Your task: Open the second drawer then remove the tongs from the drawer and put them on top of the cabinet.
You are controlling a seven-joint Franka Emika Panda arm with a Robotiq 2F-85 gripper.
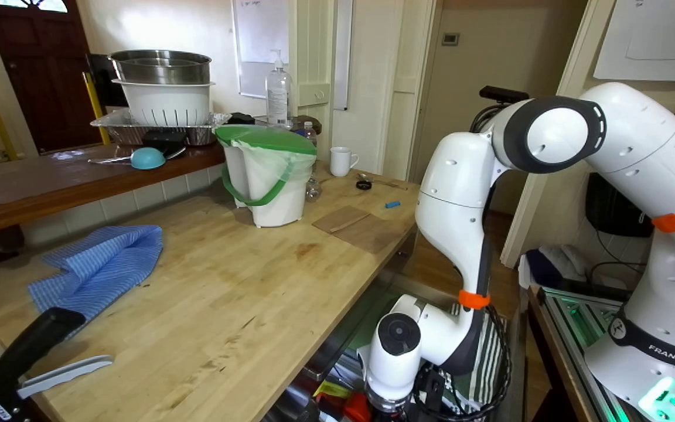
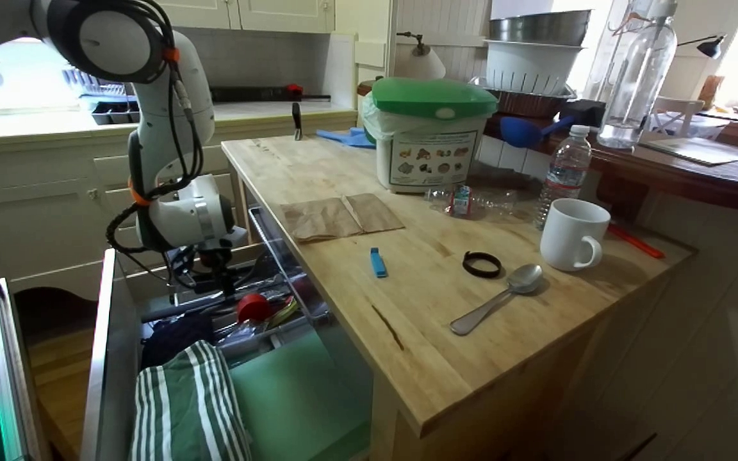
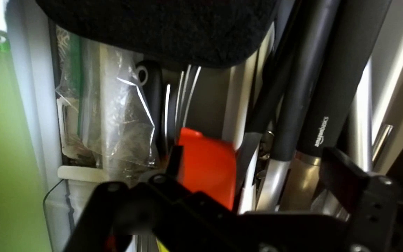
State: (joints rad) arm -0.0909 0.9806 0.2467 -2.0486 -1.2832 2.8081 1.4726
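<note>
Cannot single out the tongs for certain among the crowded utensils (image 3: pixel 289 133) inside the second drawer (image 2: pixel 103 358), pulled well out of the cabinet (image 2: pixel 523 410) under the light wooden table (image 1: pixel 197 305). In the wrist view, see the gripper (image 3: pixel 257 166) over those utensils with jaws spread wide, either side of a red piece (image 3: pixel 206 168) and several dark handles (image 3: pixel 341 80); cannot tell whether touching any. Find a clear plastic bag (image 3: pixel 124 115) crowding in left of the red piece, and a rough black thing (image 3: pixel 159 31) reaching across from the top, cut off and hard to name. Toward the drawer's other end in an exterior view, note a striped cloth (image 2: pixel 189 397) beside a green mat (image 2: pixel 298 390). Up on the table in both exterior views, find a lidded bucket (image 1: pixel 285 205), brown paper (image 2: pixel 324 218), a white mug (image 2: pixel 564 230) and a blue cloth (image 1: pixel 106 258). In an exterior view, lose part of the drawer behind the arm (image 1: pixel 454 170) and the gripper's tips below the lower edge; notice also a black-handled tool (image 1: pixel 33 340) cut off at the left.
</note>
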